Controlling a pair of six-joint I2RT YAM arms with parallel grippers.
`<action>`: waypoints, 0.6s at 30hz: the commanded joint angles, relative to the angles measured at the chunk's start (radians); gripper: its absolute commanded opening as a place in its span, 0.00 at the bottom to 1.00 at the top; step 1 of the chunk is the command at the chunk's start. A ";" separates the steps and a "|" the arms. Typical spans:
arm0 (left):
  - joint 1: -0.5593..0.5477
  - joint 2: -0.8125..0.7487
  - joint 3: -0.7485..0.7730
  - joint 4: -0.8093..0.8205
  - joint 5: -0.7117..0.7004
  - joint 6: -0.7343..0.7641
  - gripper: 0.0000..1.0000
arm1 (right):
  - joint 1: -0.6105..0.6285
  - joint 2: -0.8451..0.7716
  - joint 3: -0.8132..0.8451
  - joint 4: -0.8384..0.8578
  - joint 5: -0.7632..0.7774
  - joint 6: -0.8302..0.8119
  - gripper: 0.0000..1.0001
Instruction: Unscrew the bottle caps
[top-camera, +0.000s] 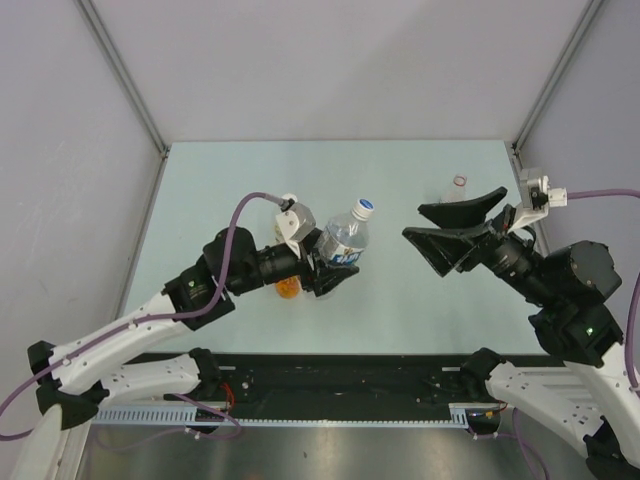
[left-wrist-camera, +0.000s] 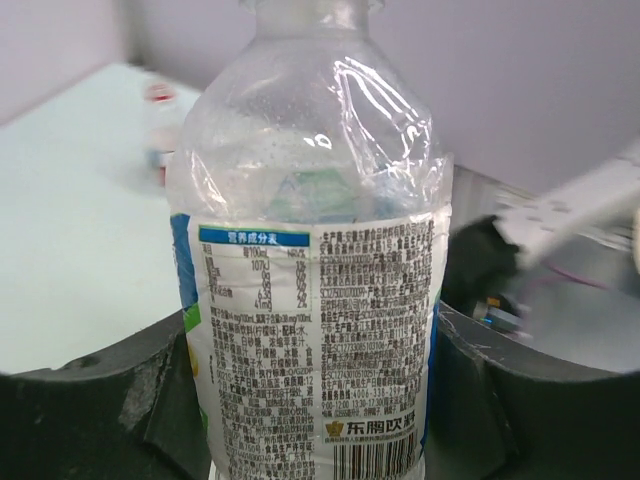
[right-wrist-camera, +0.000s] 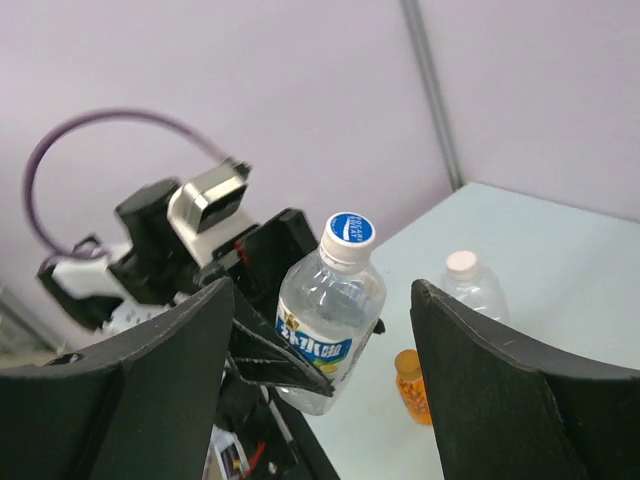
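My left gripper (top-camera: 335, 262) is shut on the body of a clear bottle (top-camera: 343, 243) with a blue and white label and holds it tilted toward the right. Its white cap with a blue top (top-camera: 365, 208) sits on the neck. In the left wrist view the bottle (left-wrist-camera: 310, 300) fills the gap between the fingers (left-wrist-camera: 100, 410), and the cap is cut off at the top. My right gripper (top-camera: 413, 222) is open, a short way right of the cap and apart from it. In the right wrist view the cap (right-wrist-camera: 349, 232) shows ahead between the wide jaws.
A small clear bottle with a pale reddish cap (top-camera: 459, 183) stands at the back right of the table, also seen as bottle (right-wrist-camera: 472, 288). A small orange bottle (top-camera: 288, 288) stands under my left wrist, seen as orange bottle (right-wrist-camera: 410, 385). Grey walls close in the table (top-camera: 200, 220).
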 joint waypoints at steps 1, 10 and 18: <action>-0.066 -0.035 -0.029 0.000 -0.425 0.091 0.00 | -0.003 0.041 0.021 -0.043 0.238 0.137 0.75; -0.247 0.020 -0.046 0.022 -0.769 0.252 0.00 | 0.081 0.158 0.023 -0.046 0.295 0.200 0.80; -0.283 0.057 -0.047 0.054 -0.867 0.283 0.00 | 0.148 0.213 0.021 -0.023 0.373 0.196 0.79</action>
